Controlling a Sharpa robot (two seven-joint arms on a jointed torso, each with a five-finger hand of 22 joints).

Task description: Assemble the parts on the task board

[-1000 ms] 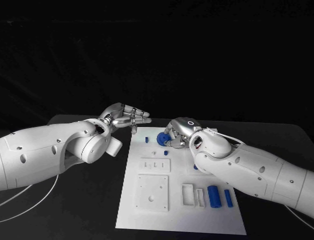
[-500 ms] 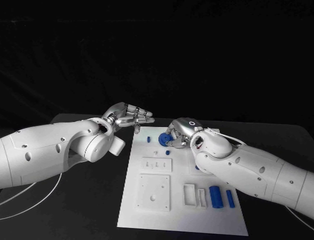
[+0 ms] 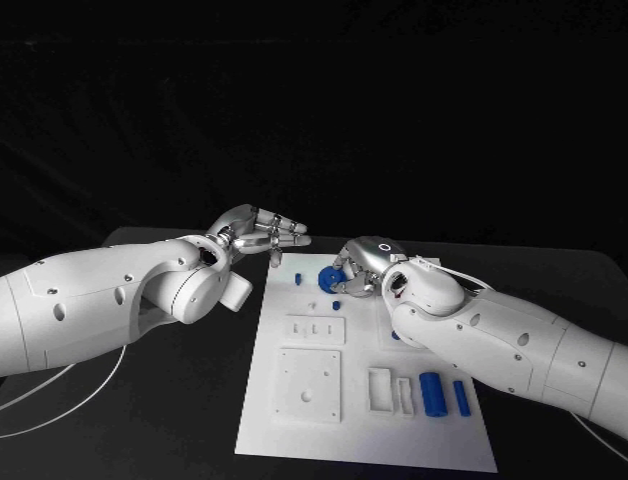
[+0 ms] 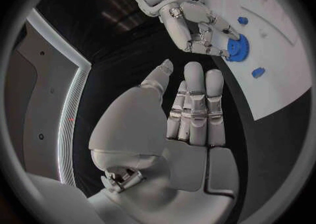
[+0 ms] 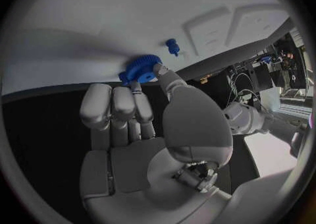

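Right hand (image 3: 355, 264) is at the far end of the white board (image 3: 365, 440), fingers pinched round a blue gear (image 5: 139, 69). From my right wrist camera the fingertips touch the gear's toothed rim, and the gear sits on the board surface near its edge. Just beside the gear a small blue peg (image 5: 173, 46) stands on the board, apart from the fingers. Left hand (image 3: 257, 233) hovers over the black table (image 3: 170, 400) beside the board's far left corner, holding nothing; on the left wrist camera its fingers are straight and side by side, thumb set apart. I see the right hand and the gear (image 4: 237, 48) from there too, with two small blue pieces (image 4: 258, 72) near it on the board. Nearer me on the board: two raised white plates (image 3: 307, 385) with holes, then a white slotted block (image 3: 378, 389), and two blue cylinders (image 3: 431, 393) lying side by side close to my right forearm.
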